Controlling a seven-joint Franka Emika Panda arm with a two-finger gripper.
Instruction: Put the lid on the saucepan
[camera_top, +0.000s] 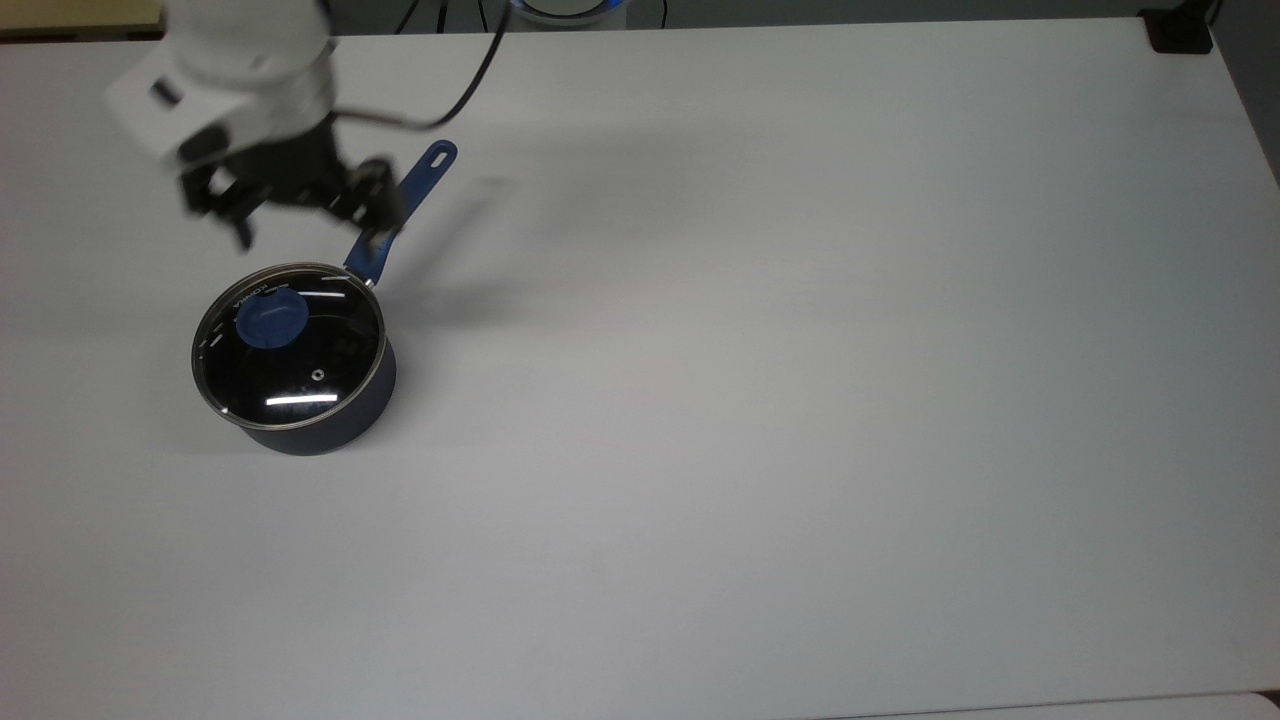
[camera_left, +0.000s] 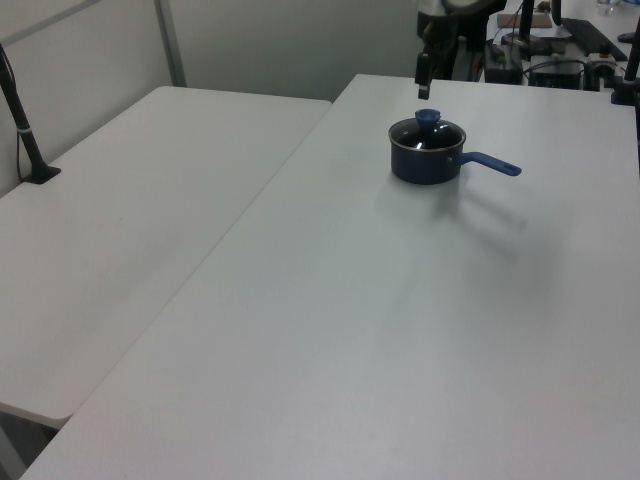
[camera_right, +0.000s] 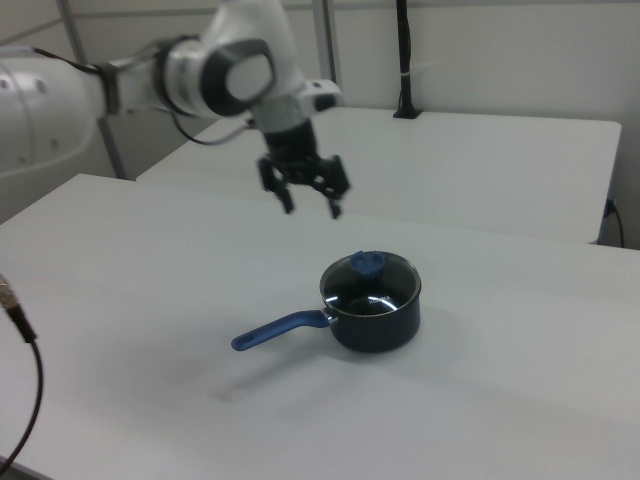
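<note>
Jaws spread wide, gripping nothing; the gripper (camera_right: 310, 205) hangs in the air clear of the pan, fingers pointing down. In the top view the gripper (camera_top: 300, 215) sits above the lid toward the top view's upper left, its right finger overlapping the pan handle. In the left view one dark finger (camera_left: 424, 70) shows straight above the knob, well off it. Fingers are black, mounted on a black hand under a white wrist; the white arm (camera_right: 120, 85) runs off toward the right view's left, with a black cable (camera_top: 470, 80) looping off the wrist. The lid (camera_top: 290, 345) is seated flat on the saucepan (camera_top: 330, 430), rims lined up all round. Lid is clear glass with a thin bright metal rim, blue round knob (camera_top: 271, 322) off centre as the top view sees it, small steam vent near it, strip-light glare on the glass. Saucepan is small, round, dark navy wall, black inside seen through the glass. Long blue handle (camera_top: 405, 205) sticks out toward the top view's upper right, slot at its end; in the right view the handle (camera_right: 280, 328) points to the right view's left. Pan stands on a plain matte white tabletop (camera_top: 800, 400); a second white table (camera_left: 130, 220) butts up beside it in the left view.
</note>
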